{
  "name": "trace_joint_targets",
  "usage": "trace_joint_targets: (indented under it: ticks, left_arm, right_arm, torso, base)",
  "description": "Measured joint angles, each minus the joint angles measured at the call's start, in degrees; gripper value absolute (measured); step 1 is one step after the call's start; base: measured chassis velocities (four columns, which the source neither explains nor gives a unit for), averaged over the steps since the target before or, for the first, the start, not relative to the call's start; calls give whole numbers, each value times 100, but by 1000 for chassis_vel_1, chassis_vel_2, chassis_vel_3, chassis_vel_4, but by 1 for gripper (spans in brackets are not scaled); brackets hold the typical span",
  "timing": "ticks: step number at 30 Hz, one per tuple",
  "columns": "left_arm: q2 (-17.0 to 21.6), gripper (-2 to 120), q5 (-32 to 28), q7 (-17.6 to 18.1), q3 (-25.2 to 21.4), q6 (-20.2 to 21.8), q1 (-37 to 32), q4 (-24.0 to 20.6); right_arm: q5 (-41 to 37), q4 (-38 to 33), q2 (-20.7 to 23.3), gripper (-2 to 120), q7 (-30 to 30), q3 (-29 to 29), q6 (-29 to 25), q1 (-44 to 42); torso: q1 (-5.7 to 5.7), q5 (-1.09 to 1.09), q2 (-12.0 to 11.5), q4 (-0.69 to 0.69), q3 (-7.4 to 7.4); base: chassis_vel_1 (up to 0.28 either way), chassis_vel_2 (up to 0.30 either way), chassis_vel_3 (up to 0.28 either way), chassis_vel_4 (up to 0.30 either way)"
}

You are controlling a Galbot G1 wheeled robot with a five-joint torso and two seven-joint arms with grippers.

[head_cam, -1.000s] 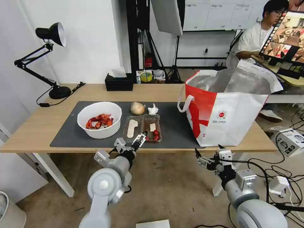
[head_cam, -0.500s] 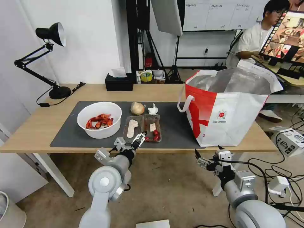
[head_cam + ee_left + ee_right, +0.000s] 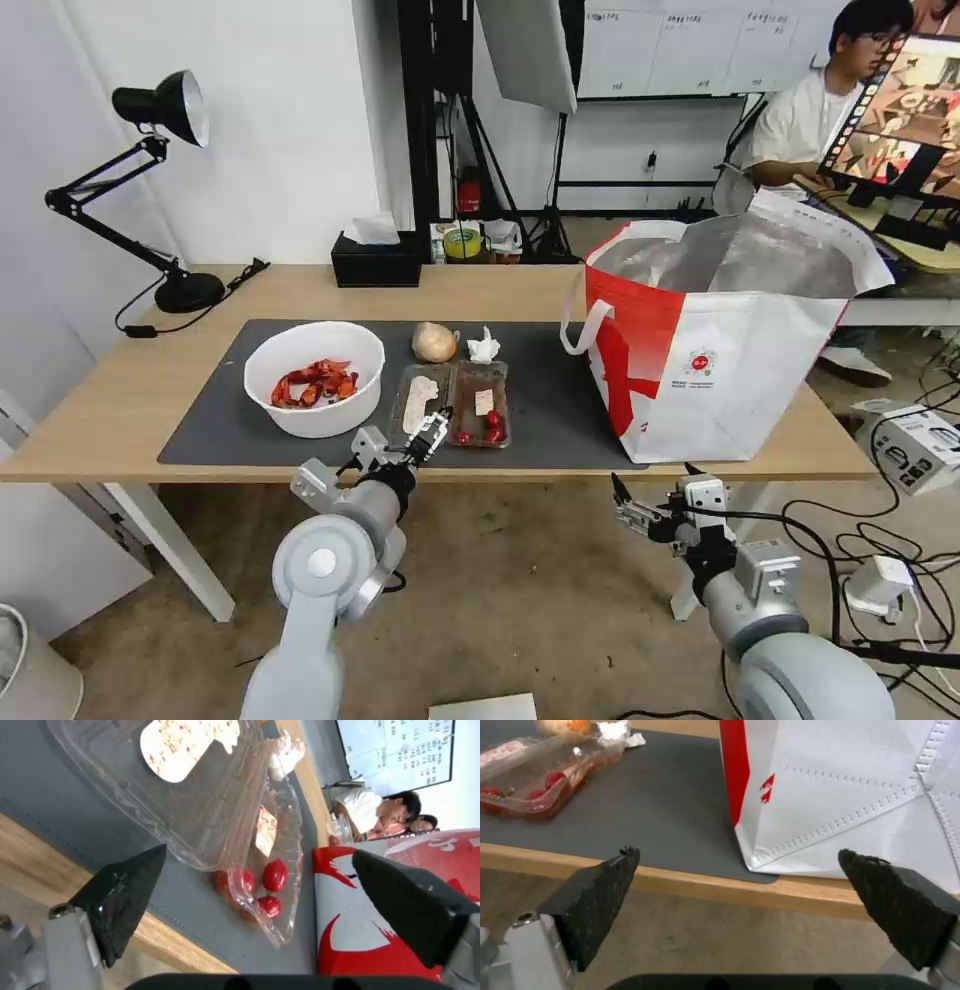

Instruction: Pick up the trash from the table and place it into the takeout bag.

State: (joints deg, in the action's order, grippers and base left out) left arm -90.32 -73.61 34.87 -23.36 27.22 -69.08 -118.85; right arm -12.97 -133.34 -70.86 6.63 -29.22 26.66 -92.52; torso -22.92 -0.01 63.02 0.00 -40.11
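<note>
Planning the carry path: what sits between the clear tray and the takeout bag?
Bare dark mat, in head view, between the clear tray and the takeout bag.

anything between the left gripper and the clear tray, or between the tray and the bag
Nothing visible. The open left gripper is at the near edge of the clear tray, and only bare mat lies between the tray and the takeout bag.

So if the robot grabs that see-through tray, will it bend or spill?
Probably it bends: the clear tray looks thin and crinkly. The red bits sit loose, so tilting could roll them out. The open left gripper is at its near edge.
</note>
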Motion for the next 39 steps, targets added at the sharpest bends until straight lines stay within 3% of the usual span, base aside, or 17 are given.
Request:
trace_joint_targets:
  ticks: [29,39]
  left_arm:
    - [-39,100,-62,23,-5,28,77,129]
    - [-69,100,-48,-64,-1,-390,101,140]
  right_arm:
    - [67,87,-73,100,9,112,-4,19]
    - [72,63,-108,100,9,124,-7,-19]
  torso:
    - [0,0,0,0,0]
    - [0,0,0,0,0]
  base:
    - [0,0,0,0]
    - [0,0,0,0]
